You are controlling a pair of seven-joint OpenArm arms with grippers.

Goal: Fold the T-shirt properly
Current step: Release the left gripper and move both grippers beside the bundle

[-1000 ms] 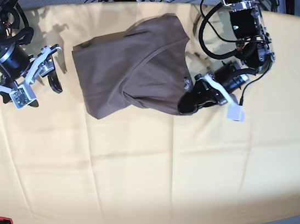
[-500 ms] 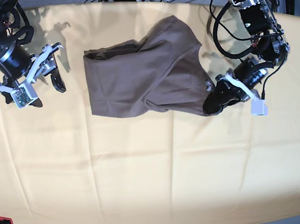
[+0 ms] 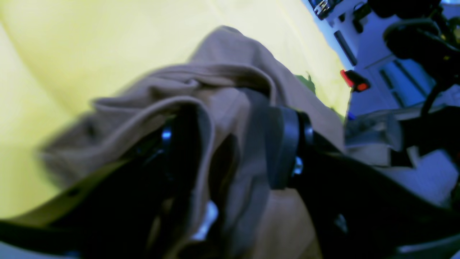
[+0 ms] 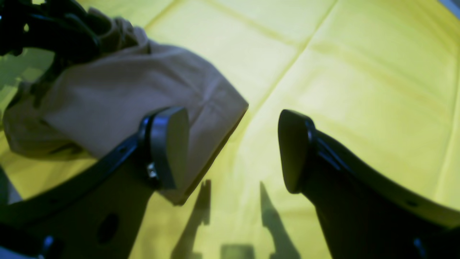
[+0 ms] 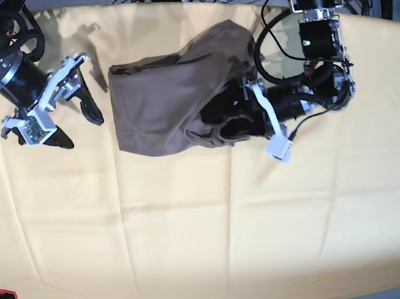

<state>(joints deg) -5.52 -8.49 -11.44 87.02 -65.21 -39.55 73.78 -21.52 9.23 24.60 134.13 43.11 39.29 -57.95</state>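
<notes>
Over mid tabletop (image 5: 194, 216), T-shirt (image 5: 164, 102) edge was carried leftward; left tool (image 5: 236, 119) now spread, fabric between its jaws, fold laid; right tool (image 5: 68, 100) spread, empty.

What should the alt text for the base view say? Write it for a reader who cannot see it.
A brown T-shirt lies bunched on a pale yellow cloth, with the left gripper pushed into its right edge. The right gripper hovers open beside the shirt's left edge, not touching it.
</notes>
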